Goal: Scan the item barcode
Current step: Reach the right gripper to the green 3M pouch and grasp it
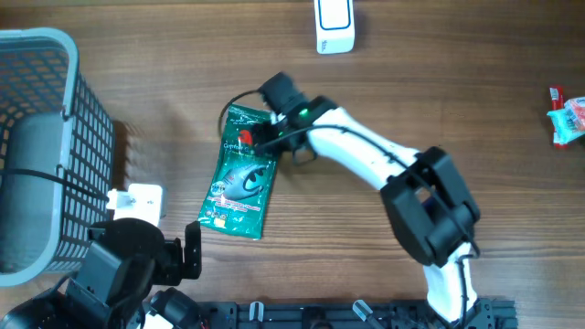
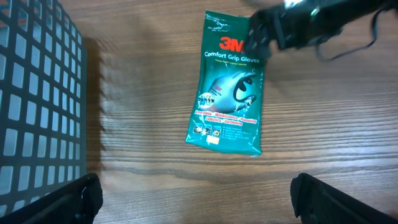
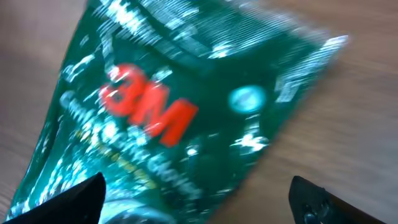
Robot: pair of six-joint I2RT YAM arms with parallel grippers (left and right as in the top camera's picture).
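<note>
Glove packet [image 1: 239,183] lay flat on the worktop [image 1: 439,91], printed face up, barcode not showing. Its top end sat under and between the right fingers [image 3: 74,202], spread wide, seemingly not yet gripping (blurred view), poised to lift. Left fingers [image 2: 68,199] apart, packet well ahead.

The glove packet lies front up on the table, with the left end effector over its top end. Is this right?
No: it is the right end effector over the top end of the glove packet, as the overhead view shows.
</note>
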